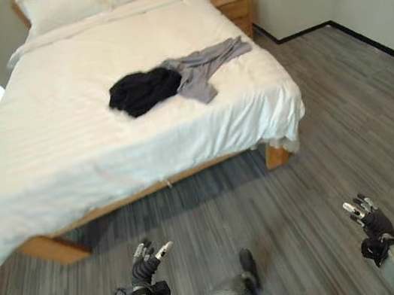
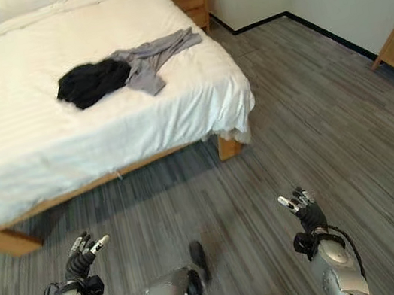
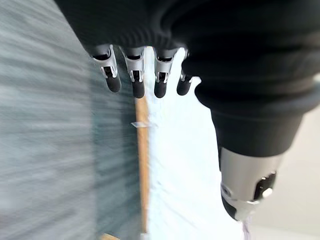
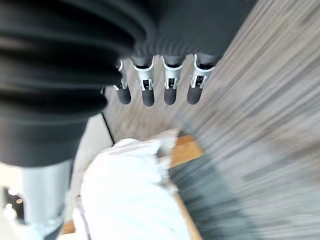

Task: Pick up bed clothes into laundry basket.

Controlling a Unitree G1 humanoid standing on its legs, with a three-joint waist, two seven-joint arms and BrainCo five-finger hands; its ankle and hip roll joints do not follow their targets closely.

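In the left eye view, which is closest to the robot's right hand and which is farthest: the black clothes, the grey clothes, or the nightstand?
From the right hand, low on the right above the floor:
1. Grey clothes, on the bed, right of the black pile.
2. Black clothes, mid-bed, touching the grey ones; a close call with the grey.
3. Nightstand, by the head of the bed, clearly farthest.
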